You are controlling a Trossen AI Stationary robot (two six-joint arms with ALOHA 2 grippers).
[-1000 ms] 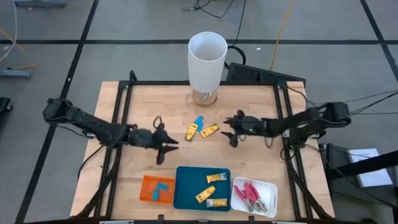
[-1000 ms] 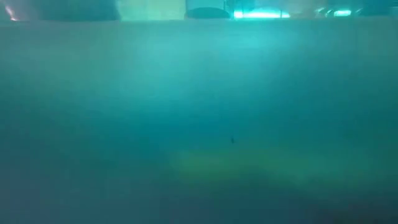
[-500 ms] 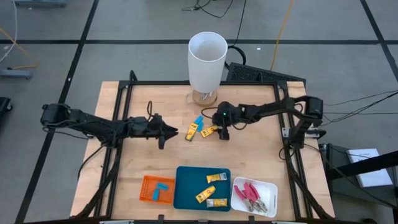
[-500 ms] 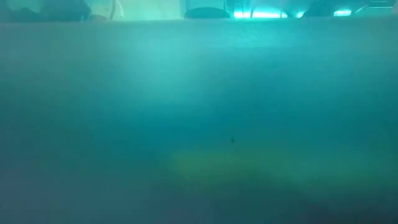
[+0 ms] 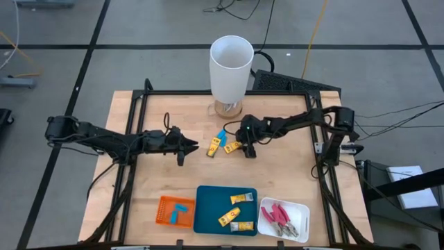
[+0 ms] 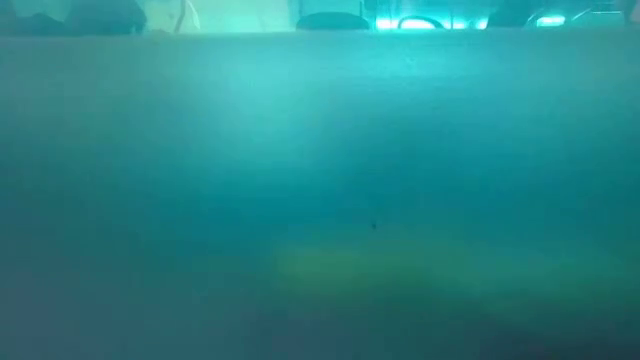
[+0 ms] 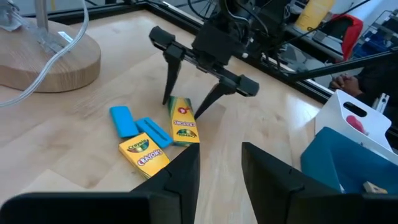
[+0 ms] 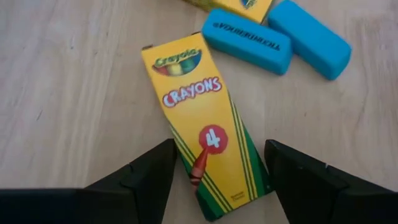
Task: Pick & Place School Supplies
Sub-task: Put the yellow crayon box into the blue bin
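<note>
Two yellow crayon boxes and two light-blue erasers (image 5: pixel 221 134) lie flat on the wooden table near its middle. My right gripper (image 5: pixel 244 148) is open and low over one crayon box (image 8: pixel 205 149). Its fingers stand on either side of that box's end without touching it, as the left wrist view shows (image 7: pixel 182 109). My left gripper (image 5: pixel 193 146) is open and hovers just left of the other crayon box (image 5: pixel 215 145), pointing toward the table's right. The low view shows only a teal blur.
A tall white cylinder (image 5: pixel 231 67) stands at the far edge on a wooden base. Along the near edge sit an orange tray (image 5: pixel 165 212) with blue erasers, a teal tray (image 5: pixel 208 215) with crayon boxes and a white tray (image 5: pixel 300 208) with red-handled tools.
My right gripper has travelled from the table's right toward its middle and come down over the crayon box, staying open. My left gripper has moved a little toward the far edge, closer to the other crayon box. The supplies have stayed put.
</note>
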